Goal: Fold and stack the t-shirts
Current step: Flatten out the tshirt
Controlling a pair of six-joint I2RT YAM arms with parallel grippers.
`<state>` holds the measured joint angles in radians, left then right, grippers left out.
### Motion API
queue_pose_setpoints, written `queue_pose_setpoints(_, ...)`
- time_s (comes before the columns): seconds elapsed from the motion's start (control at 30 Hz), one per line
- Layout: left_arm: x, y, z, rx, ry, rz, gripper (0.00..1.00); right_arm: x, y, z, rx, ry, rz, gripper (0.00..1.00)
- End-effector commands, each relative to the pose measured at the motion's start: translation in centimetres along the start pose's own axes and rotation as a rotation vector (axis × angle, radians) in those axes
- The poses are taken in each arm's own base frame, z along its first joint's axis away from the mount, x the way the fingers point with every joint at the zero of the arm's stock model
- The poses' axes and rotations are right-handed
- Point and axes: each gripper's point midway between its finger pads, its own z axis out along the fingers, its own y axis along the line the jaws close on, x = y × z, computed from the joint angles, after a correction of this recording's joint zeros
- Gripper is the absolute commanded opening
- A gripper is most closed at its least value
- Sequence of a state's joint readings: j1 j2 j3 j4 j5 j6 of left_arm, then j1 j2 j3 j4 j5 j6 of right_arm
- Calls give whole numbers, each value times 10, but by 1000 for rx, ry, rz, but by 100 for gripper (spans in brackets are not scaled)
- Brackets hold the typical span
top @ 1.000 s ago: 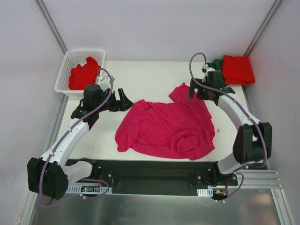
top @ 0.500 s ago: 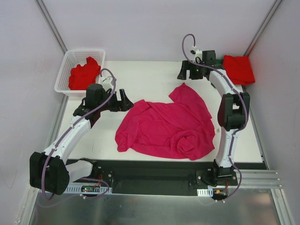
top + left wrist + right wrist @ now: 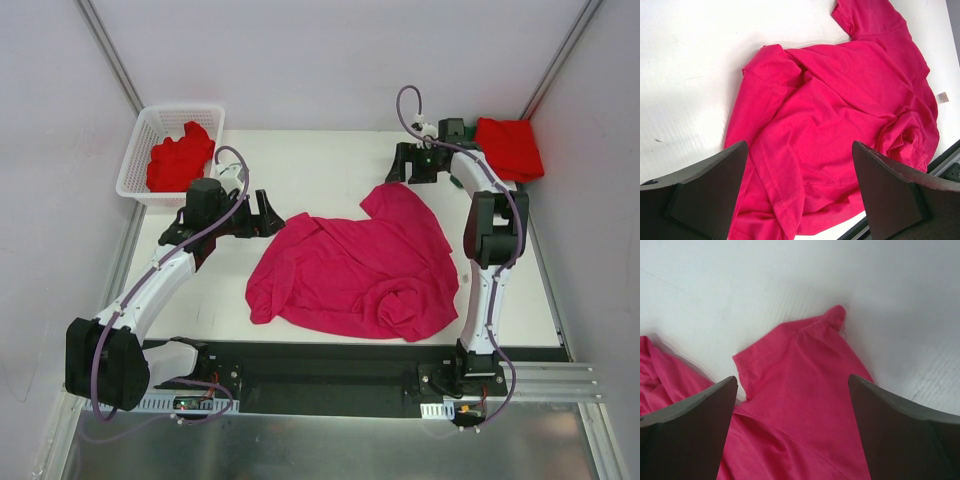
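The magenta-pink t-shirt (image 3: 355,265) lies rumpled mid-counter (image 3: 300,160). It looks light and limp and will likely sag, so pinch a hem. Both hands are released and empty: left hand (image 3: 268,213) beside its left edge, right hand (image 3: 402,168) over the far sleeve (image 3: 800,365).

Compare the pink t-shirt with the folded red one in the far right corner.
The pink t-shirt lies spread and crumpled; the folded red t-shirt is a compact, neat block. The pink t-shirt covers far more area than the folded red t-shirt. Both are plain cloth, neither gripped.
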<state>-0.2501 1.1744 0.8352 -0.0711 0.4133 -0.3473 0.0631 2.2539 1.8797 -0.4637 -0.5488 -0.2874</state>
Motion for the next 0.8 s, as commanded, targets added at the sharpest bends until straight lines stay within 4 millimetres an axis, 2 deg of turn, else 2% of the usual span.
queue_pose_setpoints(0.0,-18,-7,-2,15,-56,52,85,-22,17,-6,-104,-31,-64,96)
queue_pose_setpoints(0.2,-18,-5,-1,0,-59,42,85,-26,22,0,-176,8,-40,96)
queue_pose_setpoints(0.47,-24,-6,1,-2,-64,43,85,-24,27,2,-201,33,91,96)
queue_pose_setpoints(0.77,-22,-5,-1,-3,-66,46,84,-22,9,10,-127,54,199,98)
